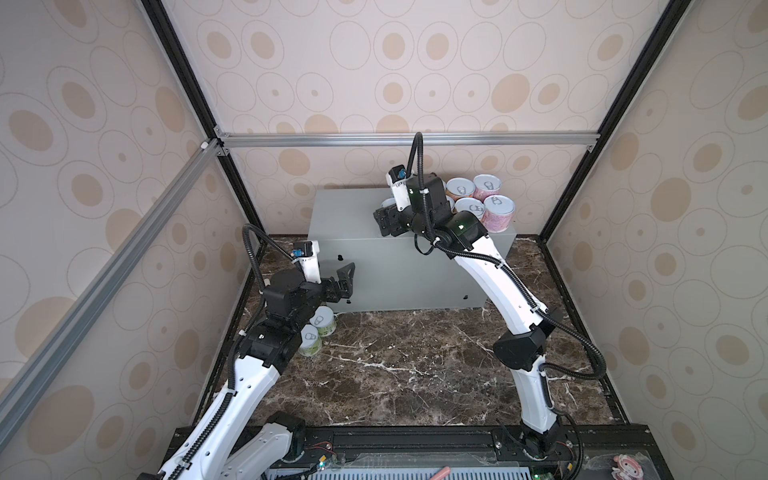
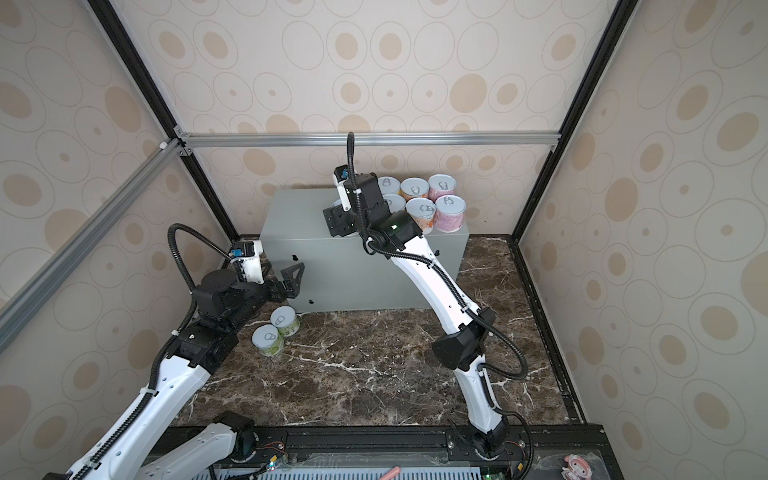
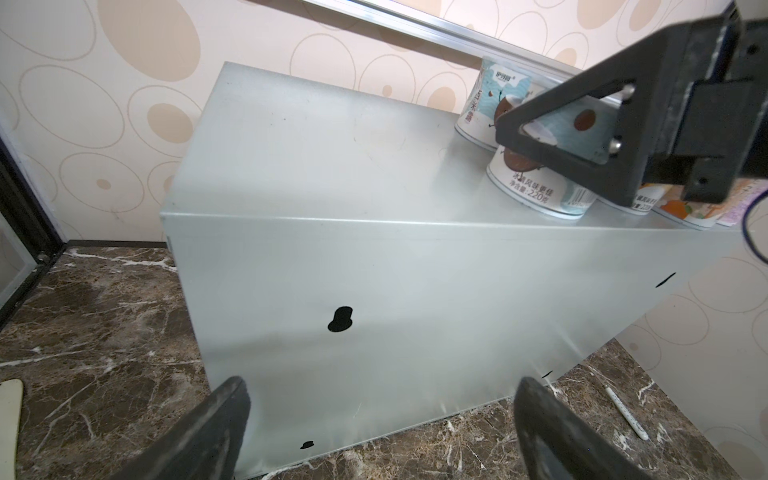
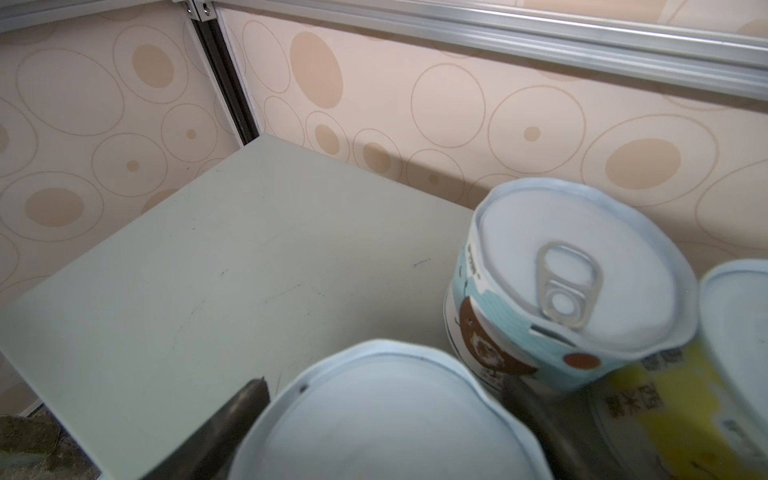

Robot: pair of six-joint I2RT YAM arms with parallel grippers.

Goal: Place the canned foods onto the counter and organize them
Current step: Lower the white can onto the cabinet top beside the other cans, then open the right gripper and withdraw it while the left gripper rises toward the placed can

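Front blue can (image 3: pixel 534 187), bottom line: "净含量:220克", dark print on the white lower band of the label, read in the left wrist view.
Front blue can, line above: a row of dark characters containing "风味"; the remaining characters are not surely legible.
Rear blue can (image 3: pixel 478 109), vertical column: "西米露", dark characters running down the white part of the label.
Rear blue can, top band: small white brand mark on teal; too small to read.
Yellow can (image 4: pixel 665 415), label: large dark-blue characters "西米", seen sideways and blurred in the right wrist view.
Both top views: label print too small to read.
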